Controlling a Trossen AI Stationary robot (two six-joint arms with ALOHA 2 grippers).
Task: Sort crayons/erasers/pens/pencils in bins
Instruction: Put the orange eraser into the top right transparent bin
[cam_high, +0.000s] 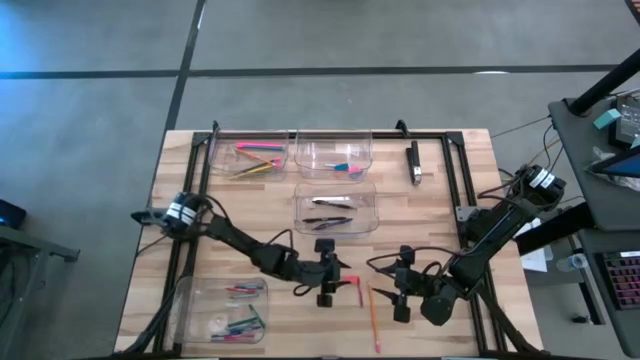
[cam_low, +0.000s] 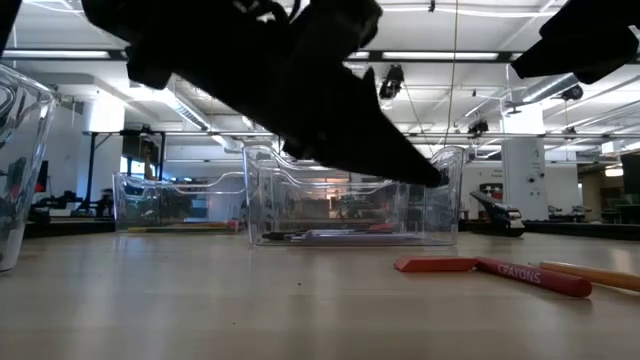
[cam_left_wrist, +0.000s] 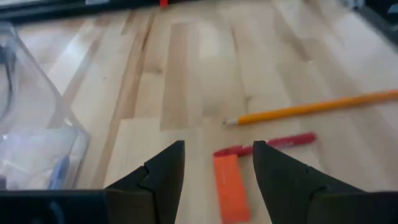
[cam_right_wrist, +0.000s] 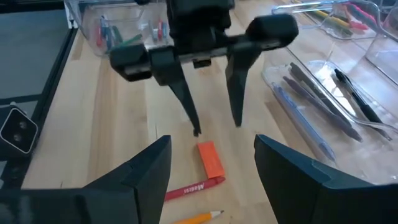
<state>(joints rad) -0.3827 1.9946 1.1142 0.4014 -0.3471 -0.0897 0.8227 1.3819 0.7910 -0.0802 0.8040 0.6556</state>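
1. High view: the left claw (cam_high: 327, 283) and right claw (cam_high: 402, 297) hang close together over the near middle of the pale wooden bench (cam_high: 440, 190). A small orange-red eraser block (cam_high: 352, 279), a short red crayon (cam_high: 359, 291) and a long yellow pencil (cam_high: 373, 317) lie between them. Four clear plastic bins show: one with pencils (cam_high: 255, 155), one with erasers (cam_high: 335, 155), one with dark pens (cam_high: 336, 208), and one with crayons (cam_high: 222, 308) near the left arm's base.
2. Low view: only here the crayon's (cam_low: 495, 270) printed label is readable; the claws are dark blurs overhead.
3. Left wrist view: the left claw (cam_left_wrist: 217, 168) is released, fingers apart, straddling the eraser (cam_left_wrist: 230, 193) without touching it.
4. Right wrist view: the right claw (cam_right_wrist: 211, 171) is released, empty, facing the left claw (cam_right_wrist: 215, 127) above the eraser (cam_right_wrist: 210, 158).
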